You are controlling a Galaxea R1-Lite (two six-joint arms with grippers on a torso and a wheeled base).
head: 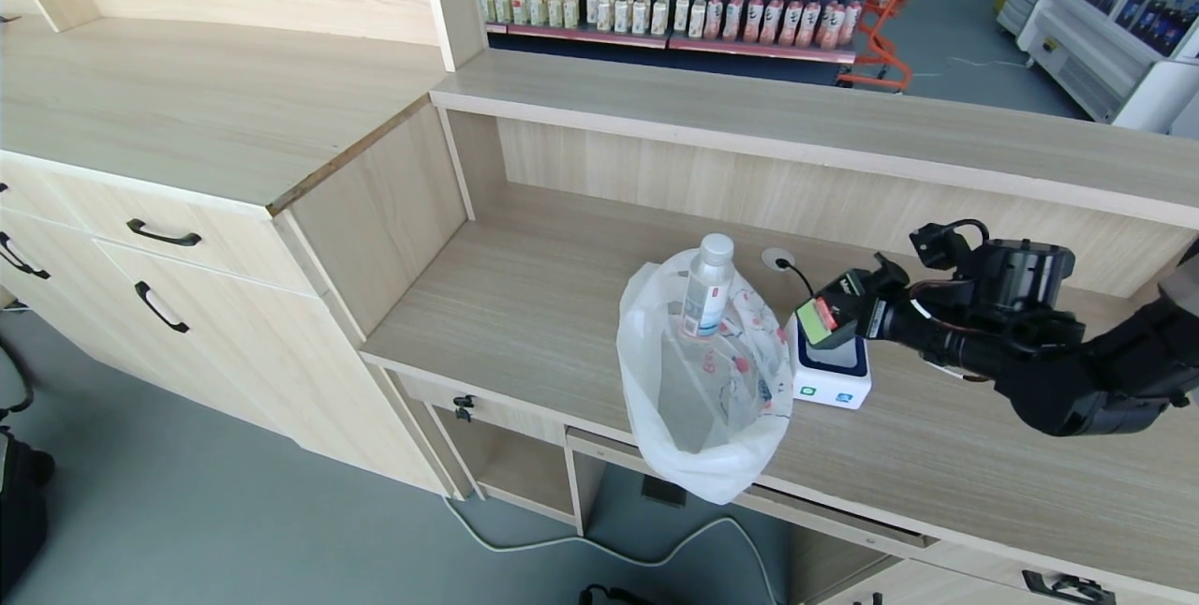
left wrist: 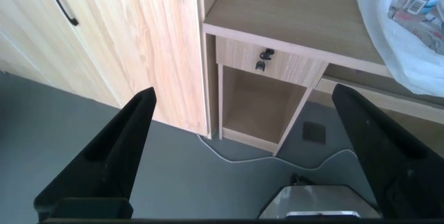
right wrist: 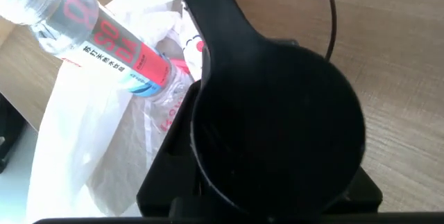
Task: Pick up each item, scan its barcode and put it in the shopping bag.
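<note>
The wooden counter runs on past the picture's right edge. In the right wrist view a dark rounded shape close to the lens covers the middle of the surface, and I cannot tell what it is.

The white shopping bag stands open at the counter's front edge, its bottom sagging over that edge. A clear water bottle stands nearly upright inside it, cap and shoulders above the rim. Through the plastic other packaging with red print shows, too blurred to name.

The left gripper hangs above counter level over the grey floor, in front of the drawer side, its jaws spread wide with nothing between them.

The white scanner sits just beside the bag, farther from the front edge, and a black cable leads from it towards the back wall.

The right gripper is just above the scanner, jaws pinching a small green and red item, whose far side is hidden by the fingers.
</note>
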